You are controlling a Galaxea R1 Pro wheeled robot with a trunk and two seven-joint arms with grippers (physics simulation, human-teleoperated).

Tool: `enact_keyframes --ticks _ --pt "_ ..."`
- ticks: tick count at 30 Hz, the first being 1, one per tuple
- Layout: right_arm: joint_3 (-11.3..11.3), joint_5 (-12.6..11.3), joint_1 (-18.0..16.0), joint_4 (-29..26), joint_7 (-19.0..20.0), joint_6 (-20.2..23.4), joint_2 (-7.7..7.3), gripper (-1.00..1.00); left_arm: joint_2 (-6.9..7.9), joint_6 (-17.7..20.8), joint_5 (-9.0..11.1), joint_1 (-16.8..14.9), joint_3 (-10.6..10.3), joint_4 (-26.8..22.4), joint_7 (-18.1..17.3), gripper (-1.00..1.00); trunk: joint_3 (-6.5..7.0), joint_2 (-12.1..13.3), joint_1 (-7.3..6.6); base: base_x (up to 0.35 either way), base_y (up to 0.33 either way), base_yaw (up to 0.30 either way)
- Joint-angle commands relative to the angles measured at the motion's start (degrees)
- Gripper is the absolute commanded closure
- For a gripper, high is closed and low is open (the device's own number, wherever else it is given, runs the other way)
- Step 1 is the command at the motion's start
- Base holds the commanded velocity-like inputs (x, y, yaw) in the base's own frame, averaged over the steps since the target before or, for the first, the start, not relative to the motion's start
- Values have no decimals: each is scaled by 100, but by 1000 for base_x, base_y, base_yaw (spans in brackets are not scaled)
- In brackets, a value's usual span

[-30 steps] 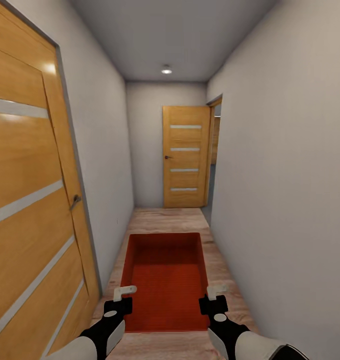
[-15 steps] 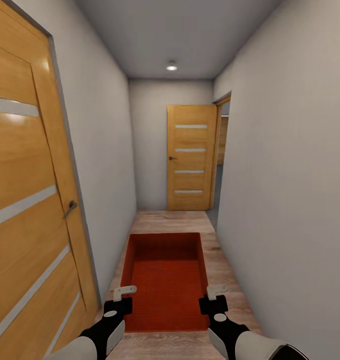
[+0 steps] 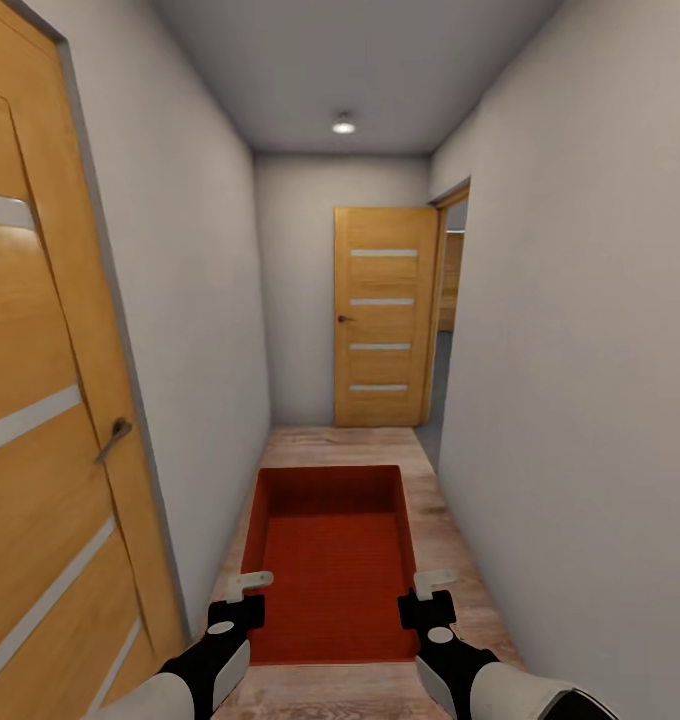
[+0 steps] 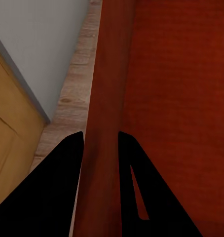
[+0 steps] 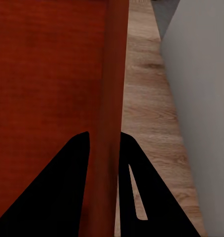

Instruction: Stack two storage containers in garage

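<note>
In a narrow grey-walled corridor with a wood plank floor (image 3: 450,560), both grippers, left (image 3: 248,590) and right (image 3: 427,588), clamp an orange-red bin's (image 3: 330,560) side walls at lower centre.

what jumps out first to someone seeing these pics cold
The orange-red storage container stands out, held low in the middle of a narrow hallway over the wood plank floor. The left pincer clamps its left wall and the right pincer its right wall. A wooden door fills the left side, and another wooden door stands at the far end.
</note>
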Motion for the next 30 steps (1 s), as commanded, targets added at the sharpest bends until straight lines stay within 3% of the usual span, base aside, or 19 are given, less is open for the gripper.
enact_keyframes --ticks 1,30 --pt "-479 31 -3 -48 219 13 6 100 -1 -32 -26 -1 101 -4 256 100 -3 -4 5 322 0 0" --pt "-476 35 0 -48 219 7 12 100 -1 -26 -26 -1 102 9 255 100 -3 -4 5 322 0 0"
